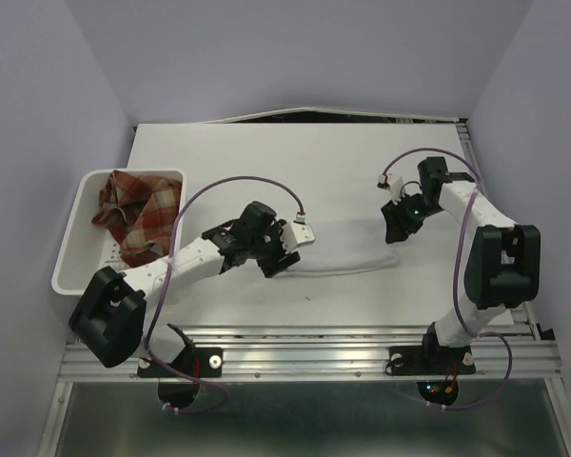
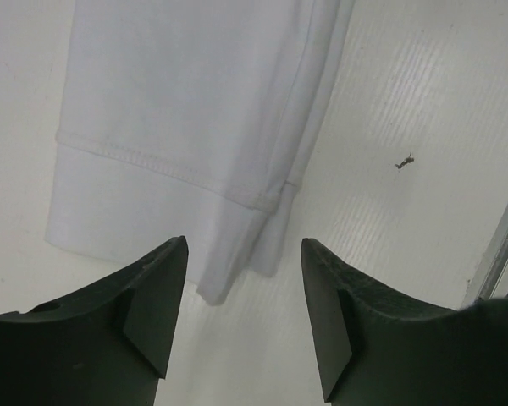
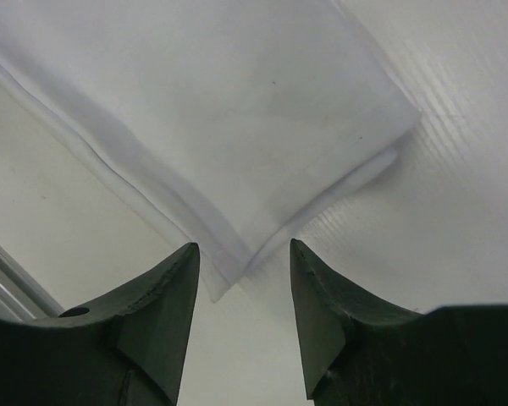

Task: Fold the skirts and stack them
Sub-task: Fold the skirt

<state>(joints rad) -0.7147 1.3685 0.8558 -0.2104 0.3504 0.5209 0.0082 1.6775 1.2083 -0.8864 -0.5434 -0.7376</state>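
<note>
White skirt [image 1: 347, 249] lies flat, centrally. Left gripper [image 2: 244, 254] at its 9 o'clock corner and right gripper [image 3: 241, 254] at 3 o'clock hover open, empty. A shallow pinch could catch one layer, skewing the fold.

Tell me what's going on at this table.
Both arms are working on a flat white fabric skirt on the white table. The left gripper hangs open over one hemmed corner, the right gripper open over the opposite end; neither grips yet. A crumpled red plaid garment waits in the white plastic bin.
</note>
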